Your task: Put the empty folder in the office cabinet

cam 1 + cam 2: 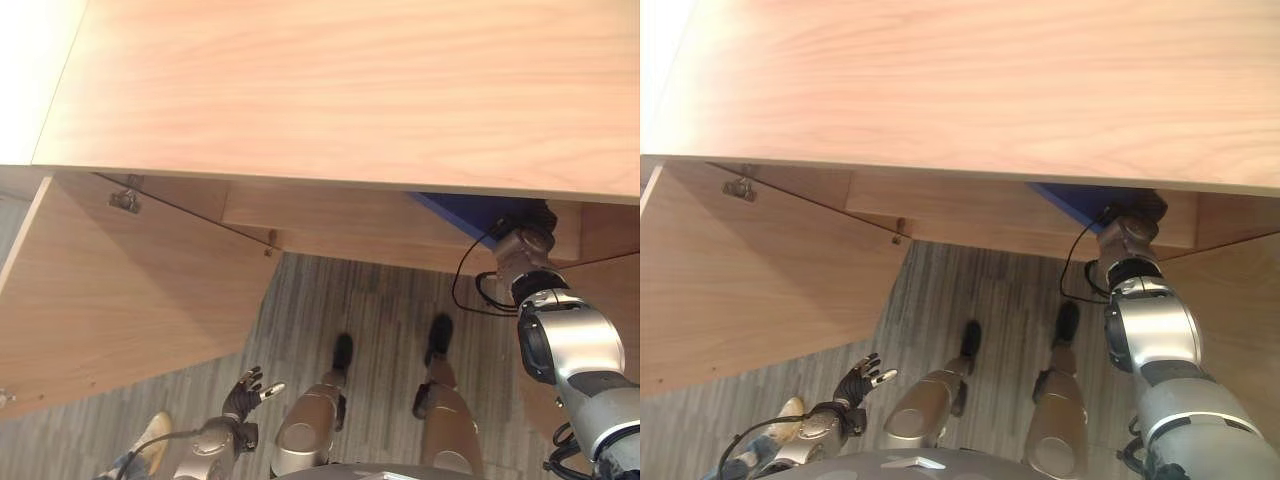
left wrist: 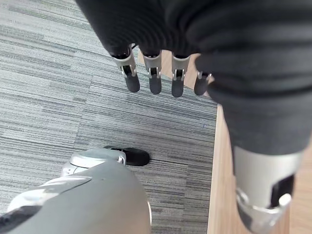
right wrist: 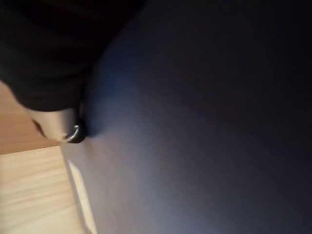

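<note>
The blue folder (image 1: 465,212) sits inside the office cabinet (image 1: 340,90), just under its wooden top, with the right hand (image 1: 528,222) reaching in against it; those fingers are closed on the folder. The left hand (image 1: 245,393) hangs low by the open cabinet door (image 1: 110,290), fingers (image 2: 155,80) straight and relaxed, holding nothing. No readable labels anywhere.

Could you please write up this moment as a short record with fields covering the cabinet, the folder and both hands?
cabinet: wooden office cabinet seen from above, its door swung open on the robot's left
folder: blue folder partly inside the cabinet, under its top
right hand: right hand reaches in at the folder; fingers closed on the folder
left hand: left hand low by the robot's side, fingers straight, holding nothing
floor: grey carpet
</note>
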### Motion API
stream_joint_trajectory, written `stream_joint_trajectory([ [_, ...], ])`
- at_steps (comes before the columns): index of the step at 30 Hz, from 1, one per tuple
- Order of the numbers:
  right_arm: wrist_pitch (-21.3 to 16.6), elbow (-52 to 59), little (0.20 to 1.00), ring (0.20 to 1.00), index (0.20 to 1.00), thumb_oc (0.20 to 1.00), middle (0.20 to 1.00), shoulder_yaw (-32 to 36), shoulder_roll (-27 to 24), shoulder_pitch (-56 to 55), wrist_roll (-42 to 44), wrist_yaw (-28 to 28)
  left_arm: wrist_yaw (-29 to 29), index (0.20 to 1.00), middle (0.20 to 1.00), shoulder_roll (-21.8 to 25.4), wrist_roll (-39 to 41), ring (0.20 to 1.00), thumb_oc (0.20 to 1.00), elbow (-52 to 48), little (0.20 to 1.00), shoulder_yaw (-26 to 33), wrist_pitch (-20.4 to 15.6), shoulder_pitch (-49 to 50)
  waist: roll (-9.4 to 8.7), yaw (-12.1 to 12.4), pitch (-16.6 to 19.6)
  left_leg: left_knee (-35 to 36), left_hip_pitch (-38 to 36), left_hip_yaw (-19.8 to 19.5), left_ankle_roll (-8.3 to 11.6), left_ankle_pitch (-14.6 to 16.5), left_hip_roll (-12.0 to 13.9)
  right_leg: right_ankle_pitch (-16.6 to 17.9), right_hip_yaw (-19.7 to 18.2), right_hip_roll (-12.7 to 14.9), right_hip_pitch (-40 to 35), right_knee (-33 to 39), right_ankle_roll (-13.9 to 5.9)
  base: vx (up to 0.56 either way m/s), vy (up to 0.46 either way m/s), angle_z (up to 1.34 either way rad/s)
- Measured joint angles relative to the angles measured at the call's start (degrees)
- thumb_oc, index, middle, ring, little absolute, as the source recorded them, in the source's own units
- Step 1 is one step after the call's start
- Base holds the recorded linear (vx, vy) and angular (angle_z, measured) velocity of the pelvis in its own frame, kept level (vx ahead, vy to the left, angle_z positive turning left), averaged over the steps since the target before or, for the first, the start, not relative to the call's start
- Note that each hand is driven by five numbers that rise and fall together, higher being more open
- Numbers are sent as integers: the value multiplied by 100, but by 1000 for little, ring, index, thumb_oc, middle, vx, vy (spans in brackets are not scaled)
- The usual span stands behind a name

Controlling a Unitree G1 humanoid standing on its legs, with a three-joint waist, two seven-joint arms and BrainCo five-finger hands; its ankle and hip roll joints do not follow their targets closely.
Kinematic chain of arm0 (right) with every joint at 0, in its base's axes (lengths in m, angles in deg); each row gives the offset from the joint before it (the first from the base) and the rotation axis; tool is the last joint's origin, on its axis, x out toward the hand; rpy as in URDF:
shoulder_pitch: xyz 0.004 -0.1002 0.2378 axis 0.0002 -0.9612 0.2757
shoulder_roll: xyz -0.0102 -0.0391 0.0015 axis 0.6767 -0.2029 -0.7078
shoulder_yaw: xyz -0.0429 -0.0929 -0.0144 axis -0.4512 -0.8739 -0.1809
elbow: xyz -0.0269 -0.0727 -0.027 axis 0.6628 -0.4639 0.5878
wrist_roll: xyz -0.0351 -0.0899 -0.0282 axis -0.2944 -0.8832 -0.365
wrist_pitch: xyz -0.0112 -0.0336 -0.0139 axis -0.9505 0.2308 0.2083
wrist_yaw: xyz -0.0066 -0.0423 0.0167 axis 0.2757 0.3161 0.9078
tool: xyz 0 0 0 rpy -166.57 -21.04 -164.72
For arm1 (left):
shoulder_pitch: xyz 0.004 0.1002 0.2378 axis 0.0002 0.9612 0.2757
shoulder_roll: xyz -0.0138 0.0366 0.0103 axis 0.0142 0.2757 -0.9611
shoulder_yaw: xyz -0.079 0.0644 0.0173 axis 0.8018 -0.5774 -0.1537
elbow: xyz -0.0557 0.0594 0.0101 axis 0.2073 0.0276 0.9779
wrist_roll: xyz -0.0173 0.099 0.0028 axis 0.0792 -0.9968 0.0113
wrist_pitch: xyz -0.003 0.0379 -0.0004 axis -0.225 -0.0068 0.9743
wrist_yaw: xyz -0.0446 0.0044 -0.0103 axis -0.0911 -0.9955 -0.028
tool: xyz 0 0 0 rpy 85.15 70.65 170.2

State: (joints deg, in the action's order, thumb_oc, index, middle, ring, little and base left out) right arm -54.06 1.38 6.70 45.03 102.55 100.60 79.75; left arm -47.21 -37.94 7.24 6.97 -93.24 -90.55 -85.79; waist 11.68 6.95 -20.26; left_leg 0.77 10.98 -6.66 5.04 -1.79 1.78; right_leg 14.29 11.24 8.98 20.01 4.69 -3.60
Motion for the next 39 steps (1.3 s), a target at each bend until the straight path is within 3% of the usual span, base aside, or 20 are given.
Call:
stream_joint_trajectory([
  [2, -112, -27, 200, 200, 200, 200, 200, 137, 22, 3, 99, 222, -43, 1000, 1000, -4, 0, 1000, 1000, -5, 1000, -66, -21, -94, 156, 16, -6, 105, -20, -8, -10, -49, -5, -15, 21, 22, 11, 3, -20, 62, -38, 7],
  [8, -576, -25, 200, 200, 200, 200, 200, 239, 102, 7, 225, 566, -114, 1000, 1000, -35, -2, 1000, 1000, 44, 1000, -215, -96, -209, 324, 171, 18, 336, 44, -20, -16, -165, -8, -12, 30, 29, 194, 3, -22, 18, -11, -1],
  [14, -887, -28, 200, 200, 200, 200, 200, 358, 309, 242, 438, 1084, -166, 1000, 1000, -36, -11, 1000, 1000, 56, 1000, -227, -94, -207, 389, 281, 75, 365, 179, -47, -7, -203, -18, -34, 35, 45, 312, 5, -46, -2, 9, 4],
  [24, -1265, -10, 200, 200, 200, 200, 200, 510, 533, 295, 816, 1334, -273, 1000, 1000, -35, -45, 1000, 1000, 28, 1000, -429, -105, -208, 425, 292, 339, 359, 247, -77, -22, -250, -91, 57, 64, 115, 355, 2, -11, -32, 34, 3],
  [29, -1406, 5, 200, 200, 200, 200, 200, 452, 685, 397, 960, 1646, -477, 1000, 1000, -99, -39, 1000, 1000, 97, 1000, -559, 42, -797, 324, 271, 356, 268, 258, -69, -74, -226, -238, 115, 59, 224, 332, -24, -32, -86, 85, 2],
  [30, -1613, 99, 200, 200, 200, 200, 200, 489, 1233, 492, 944, 1840, -611, 1000, 1000, -38, 109, 1000, 1000, 191, 1000, -465, -61, -1179, 154, 118, 312, 210, 298, 17, -116, -212, -286, 137, -12, 303, 428, -71, -69, -113, 42, -17],
  [32, -1699, -19, 200, 200, 200, 200, 200, 521, 1625, 548, 1024, 2072, -725, 1000, 1000, -152, 119, 1000, 1000, 159, 1000, -467, -221, -1475, 42, -37, 315, 184, 253, 35, -144, -215, -361, 161, -101, 334, 384, -65, -101, -117, 42, -14],
  [36, -1718, 16, 200, 200, 200, 200, 200, 444, 1828, 544, 1104, 2307, -884, 1000, 1000, -274, 129, 1000, 1000, 436, 1000, -710, -94, -1716, -283, -57, 217, -42, 323, 142, -156, -121, -418, 162, -157, 351, 402, -91, -105, -79, 48, -6],
  [39, -1691, 21, 200, 200, 200, 200, 200, 449, 1870, 463, 966, 2378, -974, 1000, 1000, -279, 190, 1000, 1000, 557, 1000, -702, -52, -1797, -407, -65, 136, -191, 394, 154, -172, -74, -431, 162, -172, 364, 412, -92, -105, -36, 8, 1],
])
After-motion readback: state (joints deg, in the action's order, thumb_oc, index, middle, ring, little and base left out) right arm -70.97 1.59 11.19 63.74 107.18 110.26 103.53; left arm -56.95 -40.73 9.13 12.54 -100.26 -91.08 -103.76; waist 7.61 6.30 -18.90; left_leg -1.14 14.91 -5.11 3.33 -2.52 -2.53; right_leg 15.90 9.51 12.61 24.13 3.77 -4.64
